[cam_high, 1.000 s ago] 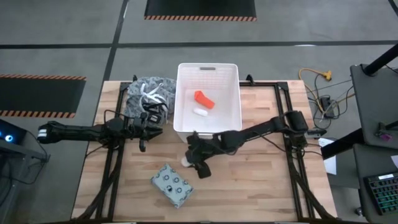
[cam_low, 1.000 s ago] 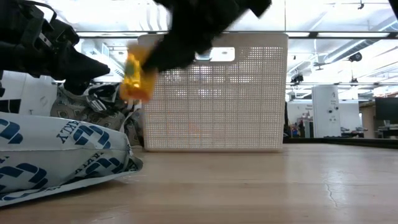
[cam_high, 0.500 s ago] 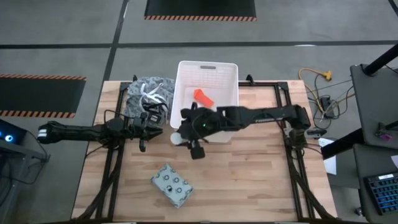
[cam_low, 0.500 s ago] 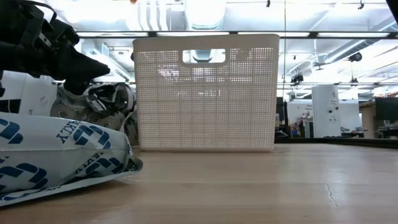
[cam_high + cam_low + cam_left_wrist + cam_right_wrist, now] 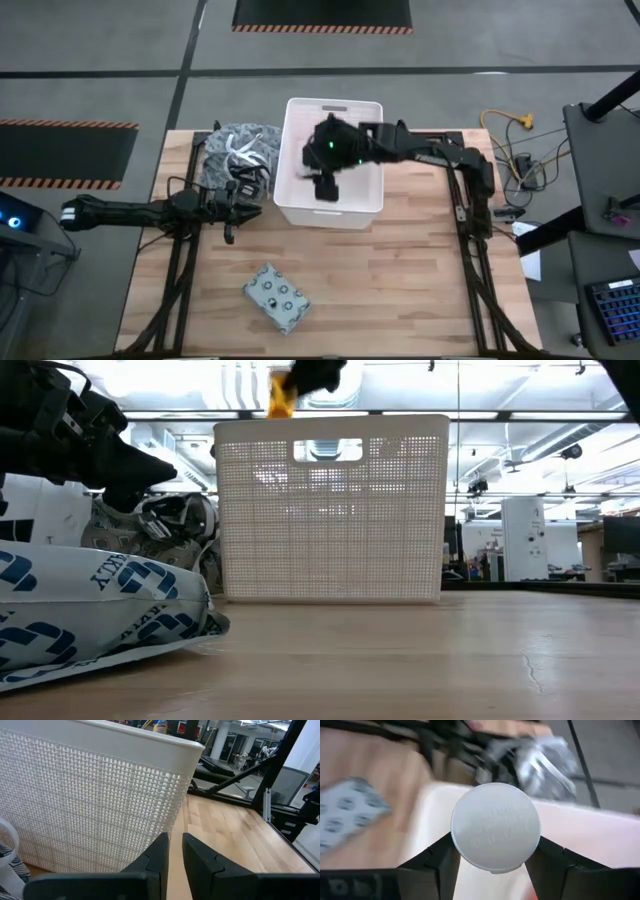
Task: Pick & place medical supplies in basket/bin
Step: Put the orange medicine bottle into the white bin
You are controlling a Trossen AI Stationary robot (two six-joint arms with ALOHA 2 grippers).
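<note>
Right gripper (image 5: 322, 175) hangs above the white bin (image 5: 368, 196), over its left half as the high view shows it. In the right wrist view its two dark fingers (image 5: 432, 860) are clamped on a round white cap (image 5: 495, 827), the cap face turned toward the camera. From table height, a small yellow-orange piece (image 5: 281, 396) sits under the dark gripper body just above the bin's top edge (image 5: 330, 422); whether it belongs to the gripped item cannot be told. The bin's interior is mostly hidden by the arm from above, so its contents cannot be read.

Left gripper (image 5: 240, 208) is held still well above the table (image 5: 420, 290), just beside the bin's left wall. In the left wrist view its fingers (image 5: 157, 855) stand nearly together with only a thin gap, holding nothing, pointing along the ribbed wall (image 5: 90, 810).

Grey-blue packet with dots (image 5: 276, 296) lies flat on the wood near the front, well apart from the bin, and shows blurred in the right wrist view (image 5: 347, 810). Grey patterned cloth bundle with white straps (image 5: 236, 152) sits at the table's back left, touching or just beside the bin's left wall. In the low view a white pouch with blue print (image 5: 100, 610) fills the near left foreground.
</note>
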